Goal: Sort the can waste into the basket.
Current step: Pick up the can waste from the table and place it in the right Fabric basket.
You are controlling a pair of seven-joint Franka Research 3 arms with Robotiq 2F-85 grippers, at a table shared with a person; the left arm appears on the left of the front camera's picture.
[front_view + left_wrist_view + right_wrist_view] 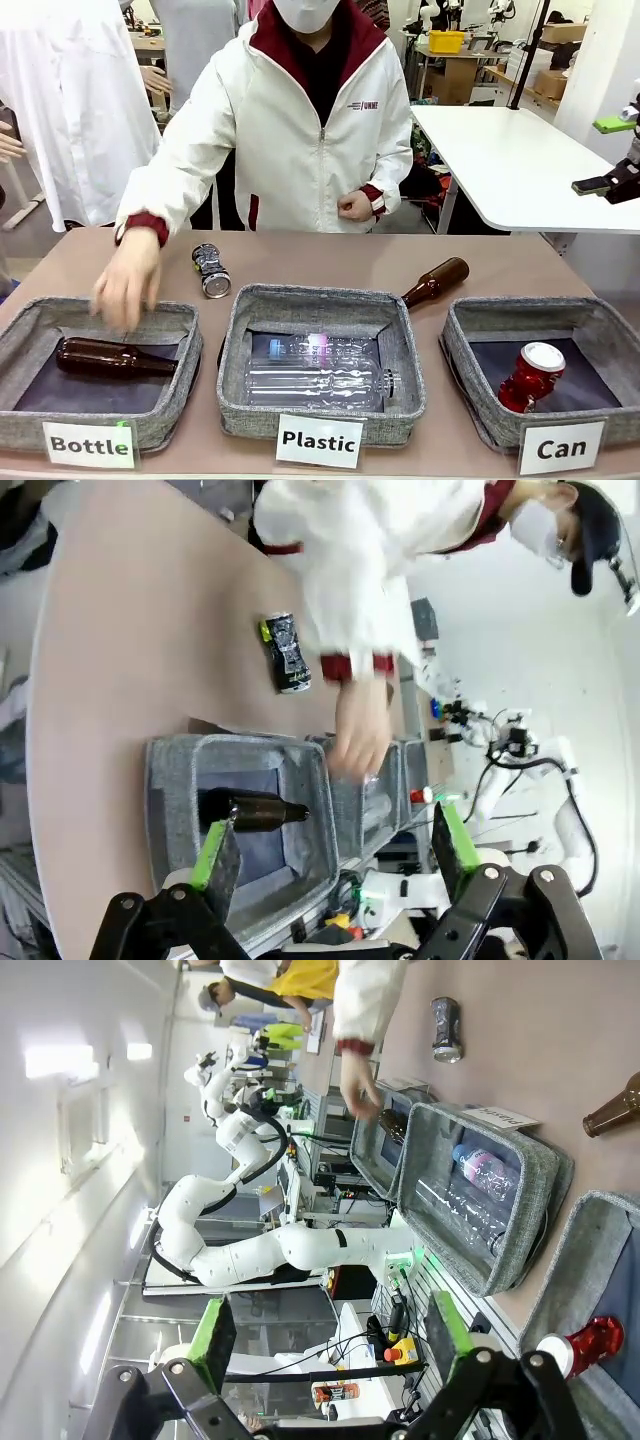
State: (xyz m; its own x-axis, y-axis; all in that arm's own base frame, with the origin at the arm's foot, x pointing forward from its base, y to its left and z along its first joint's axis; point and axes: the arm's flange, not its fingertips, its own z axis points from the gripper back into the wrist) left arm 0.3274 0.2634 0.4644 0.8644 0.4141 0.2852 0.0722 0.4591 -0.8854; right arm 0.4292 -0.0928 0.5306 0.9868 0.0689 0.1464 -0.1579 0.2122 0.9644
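At lower left of the front view, the Bottle basket (pixel 20 330) holds one brown bottle (pixel 110 358) lying flat. A person's hand (pixel 127 285), blurred and with its fingers hanging open, hovers over the basket's back rim. Just behind, on the table (pixel 330 262), the dark can (pixel 211 271) lies on its side. The middle Plastic basket (pixel 235 340) holds clear bottles (pixel 315 372), and a second brown bottle (pixel 435 282) lies at its back right corner. At lower right, the Can basket (pixel 460 330) holds the red can (pixel 532 376), tilted. At the upper right edge, the right gripper (pixel 605 155) is spread wide and empty. The left wrist view adds the left gripper (pixel 335 845), jaws apart and empty, with the Bottle basket beyond its fingers.
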